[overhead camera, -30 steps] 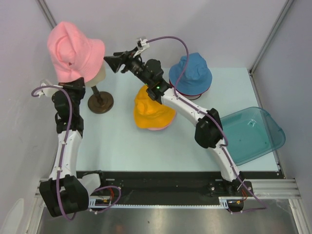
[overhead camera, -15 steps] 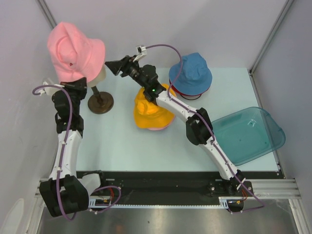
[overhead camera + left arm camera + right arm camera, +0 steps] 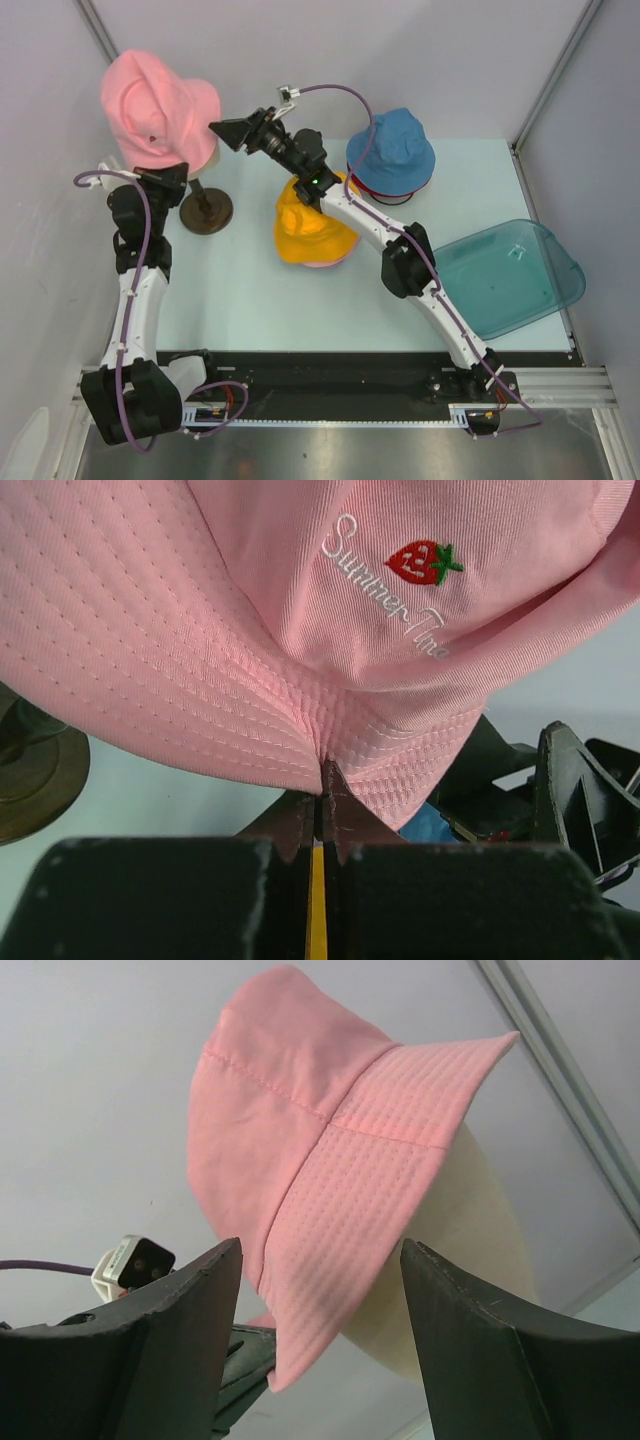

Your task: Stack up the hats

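A pink hat [image 3: 150, 105] sits tilted on the beige mannequin head [image 3: 207, 155] at the back left. My left gripper [image 3: 170, 180] is shut on the near edge of its brim [image 3: 250, 630], and the fabric puckers at the fingertips [image 3: 322, 770]. My right gripper [image 3: 222, 132] is open beside the hat's right brim. In the right wrist view the brim [image 3: 330, 1220] hangs between the spread fingers, untouched. An orange hat [image 3: 312, 225] lies mid-table over a pinkish rim [image 3: 320, 263]. A blue hat [image 3: 392, 150] sits at the back over a red rim [image 3: 392, 198].
The mannequin's round brown foot [image 3: 207, 210] stands on the table just right of my left arm. A translucent teal tray [image 3: 510, 275] lies at the right edge. The right arm reaches over the orange hat. Grey walls close in at left, back and right.
The right gripper has moved left, closer to the pink hat's brim. The left gripper has shifted slightly right with the brim, and the hat has tilted a little.
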You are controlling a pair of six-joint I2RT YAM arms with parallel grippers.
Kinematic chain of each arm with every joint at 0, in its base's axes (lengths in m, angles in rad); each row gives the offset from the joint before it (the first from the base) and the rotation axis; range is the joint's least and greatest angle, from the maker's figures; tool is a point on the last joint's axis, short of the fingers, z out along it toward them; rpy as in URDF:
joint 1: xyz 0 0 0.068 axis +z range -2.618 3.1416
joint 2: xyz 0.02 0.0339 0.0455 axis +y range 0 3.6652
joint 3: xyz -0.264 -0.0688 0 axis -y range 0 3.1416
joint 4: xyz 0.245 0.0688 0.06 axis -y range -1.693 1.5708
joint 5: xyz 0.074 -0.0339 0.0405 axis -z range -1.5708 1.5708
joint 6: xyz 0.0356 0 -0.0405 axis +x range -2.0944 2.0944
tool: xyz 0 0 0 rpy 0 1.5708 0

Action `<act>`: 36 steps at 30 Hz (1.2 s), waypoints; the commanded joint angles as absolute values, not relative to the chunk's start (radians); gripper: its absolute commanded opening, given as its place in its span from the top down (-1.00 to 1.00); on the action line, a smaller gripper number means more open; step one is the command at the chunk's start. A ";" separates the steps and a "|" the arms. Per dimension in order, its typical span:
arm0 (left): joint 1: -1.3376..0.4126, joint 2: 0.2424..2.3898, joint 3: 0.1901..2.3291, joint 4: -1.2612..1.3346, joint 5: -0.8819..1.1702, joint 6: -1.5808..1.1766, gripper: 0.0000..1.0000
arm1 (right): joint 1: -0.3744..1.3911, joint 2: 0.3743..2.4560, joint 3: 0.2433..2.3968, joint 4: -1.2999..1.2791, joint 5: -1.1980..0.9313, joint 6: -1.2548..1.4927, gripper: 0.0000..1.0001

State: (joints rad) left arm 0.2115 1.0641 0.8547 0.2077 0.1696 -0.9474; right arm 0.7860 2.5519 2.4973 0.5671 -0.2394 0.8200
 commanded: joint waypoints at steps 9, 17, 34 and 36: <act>0.199 1.052 0.865 0.130 0.299 -0.882 0.99 | 0.779 2.603 2.576 0.540 -0.299 0.884 -0.08; 0.198 1.065 0.893 0.129 0.290 -0.893 0.90 | 0.781 2.585 2.574 0.536 -0.218 0.873 0.85; 0.218 1.045 0.983 0.049 0.245 -0.851 -0.59 | 0.792 2.589 2.576 0.289 -0.023 0.913 1.00; 0.229 1.051 0.995 0.045 0.247 -0.853 -0.68 | 0.793 2.592 2.574 0.270 -0.009 0.919 1.00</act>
